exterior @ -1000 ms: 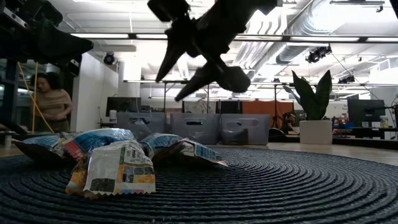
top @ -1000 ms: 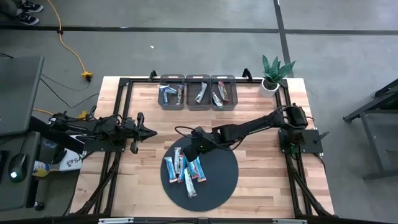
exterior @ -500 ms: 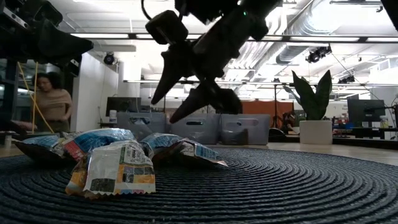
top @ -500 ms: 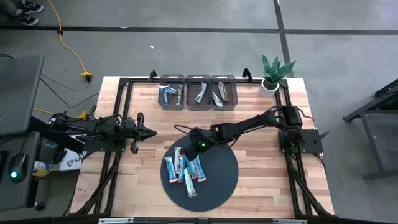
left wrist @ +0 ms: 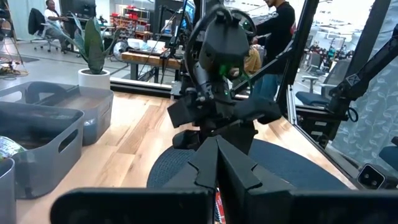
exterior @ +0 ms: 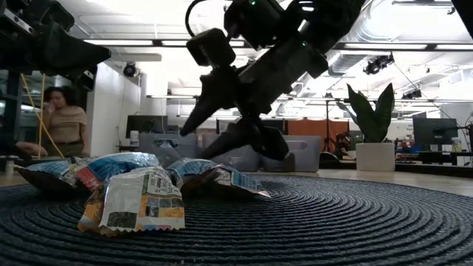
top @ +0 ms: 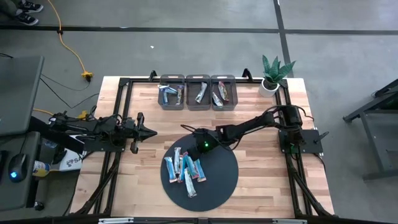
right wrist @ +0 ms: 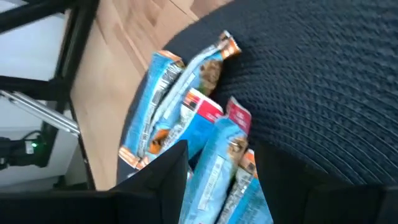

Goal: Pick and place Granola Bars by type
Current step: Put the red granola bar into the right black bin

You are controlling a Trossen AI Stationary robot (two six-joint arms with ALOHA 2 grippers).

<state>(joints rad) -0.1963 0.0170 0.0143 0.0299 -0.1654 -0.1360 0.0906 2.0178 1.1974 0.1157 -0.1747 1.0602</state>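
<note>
From the low camera, nearest to me is the dark woven mat (exterior: 310, 222), with the loose granola bars (exterior: 140, 199) heaped at about nine o'clock on it. In the high view that same pile sits on the mat's left half (top: 185, 168): mostly light blue wrappers, some with red ends. No bar is lifted yet.

Just above and behind the pile is the right end effector (exterior: 222, 137), hanging over the mat's upper edge at roughly twelve o'clock (top: 198, 142). Its fingers are spread wide apart, nothing between them and touching nothing. The right wrist camera looks down past both fingers onto the overlapping blue and red bars (right wrist: 205, 124).

I judge the step in hand to be the descent for a pick. To do it well I would choose one bar lying on top at the pile's edge, turn the wrist so the fingers straddle its narrow width, and come straight down so neighbours are not dragged along. The foil will likely be slippery and crushable, so a gentle squeeze on the middle suits it.

Farther off, the left end effector (top: 148, 131) waits over the table at nine o'clock, its fingers pressed together and holding nothing. Farthest, at twelve o'clock, three grey bins (top: 198, 92) already hold sorted bars, with a potted plant (top: 273, 73) beside them.
</note>
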